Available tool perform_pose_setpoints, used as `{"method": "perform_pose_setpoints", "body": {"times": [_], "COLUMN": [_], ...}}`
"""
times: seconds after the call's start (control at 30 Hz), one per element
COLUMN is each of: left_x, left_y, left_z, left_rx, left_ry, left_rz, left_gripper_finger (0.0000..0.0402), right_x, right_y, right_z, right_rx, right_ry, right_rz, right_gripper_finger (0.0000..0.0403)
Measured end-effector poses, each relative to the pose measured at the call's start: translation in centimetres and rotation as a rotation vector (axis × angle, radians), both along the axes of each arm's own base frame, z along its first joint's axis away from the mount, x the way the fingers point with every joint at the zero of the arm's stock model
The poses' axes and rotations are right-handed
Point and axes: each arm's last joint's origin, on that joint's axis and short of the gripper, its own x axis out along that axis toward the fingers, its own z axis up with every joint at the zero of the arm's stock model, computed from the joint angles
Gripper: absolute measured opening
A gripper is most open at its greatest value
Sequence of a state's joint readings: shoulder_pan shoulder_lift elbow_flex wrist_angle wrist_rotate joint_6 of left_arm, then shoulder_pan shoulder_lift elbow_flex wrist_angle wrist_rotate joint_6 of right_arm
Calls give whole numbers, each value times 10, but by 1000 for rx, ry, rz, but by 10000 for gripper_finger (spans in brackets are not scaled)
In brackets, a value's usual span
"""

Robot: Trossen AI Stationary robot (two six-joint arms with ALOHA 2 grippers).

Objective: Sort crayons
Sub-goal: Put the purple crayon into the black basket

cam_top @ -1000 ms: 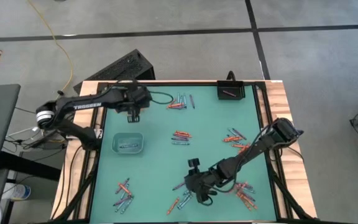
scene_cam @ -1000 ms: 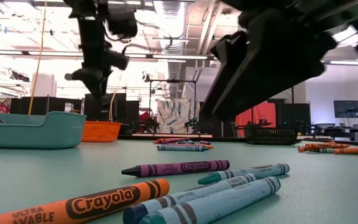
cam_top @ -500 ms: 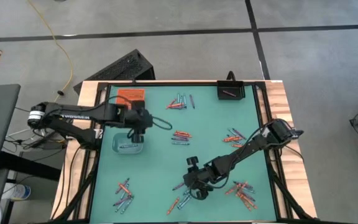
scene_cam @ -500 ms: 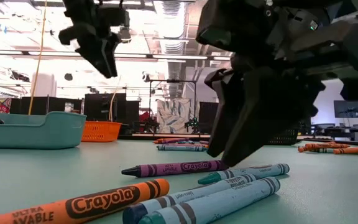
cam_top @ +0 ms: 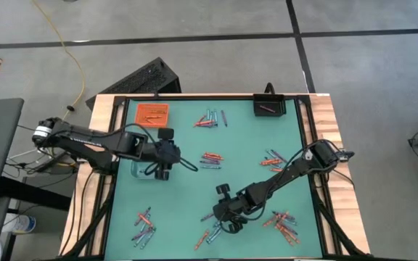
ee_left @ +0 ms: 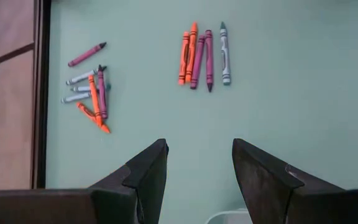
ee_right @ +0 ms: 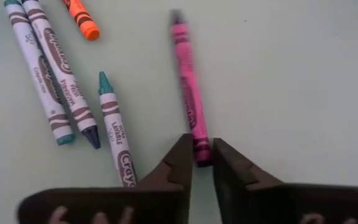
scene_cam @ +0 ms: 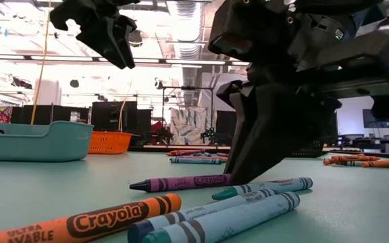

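Right jaws: the right gripper (ee_right: 202, 163) is nearly closed, pinching the butt end of a purple crayon (ee_right: 188, 93) lying on the desk (cam_top: 252, 138).
Left jaws: the left gripper (ee_left: 196, 167) is partly open and holds nothing, hovering by the teal tray (cam_top: 138, 171) at 9 o'clock.
Purple crayon: at 6 o'clock on the desk.
Other crayons: loose clusters (cam_top: 210, 159) at 12, centre, 3, 5 and 7 o'clock.

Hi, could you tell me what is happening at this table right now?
The robot is sorting crayons scattered in small piles on a green table. The right claw is down at the table's near side, pinching the end of a purple-pink paper-wrapped crayon. The left claw hangs open above the table beside the pale blue tray. The small orange tray holds a few crayons.
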State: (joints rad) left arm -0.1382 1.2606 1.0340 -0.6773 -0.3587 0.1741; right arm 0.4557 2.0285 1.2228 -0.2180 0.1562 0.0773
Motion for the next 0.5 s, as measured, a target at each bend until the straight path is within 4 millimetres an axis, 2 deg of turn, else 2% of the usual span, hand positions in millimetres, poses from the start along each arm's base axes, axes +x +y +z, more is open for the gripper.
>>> {"method": "perform_pose_setpoints", "body": {"times": [0.17,0.37,0.5], "left_x": [0,2,3], "left_y": [-1,-5,-9], "left_z": [0,2,3], "left_rx": [9,7,4], "left_ry": [-7,-33,-48], "left_rz": [1,-15,-43], "left_gripper_finger": [171,171,171], "right_x": [1,8,13], "right_y": [0,3,3], "right_z": [1,13,30], "right_rx": [-8,-28,-99], "right_ry": [1,6,38], "right_rz": [11,38,47], "right_gripper_finger": [7,3,2]}}
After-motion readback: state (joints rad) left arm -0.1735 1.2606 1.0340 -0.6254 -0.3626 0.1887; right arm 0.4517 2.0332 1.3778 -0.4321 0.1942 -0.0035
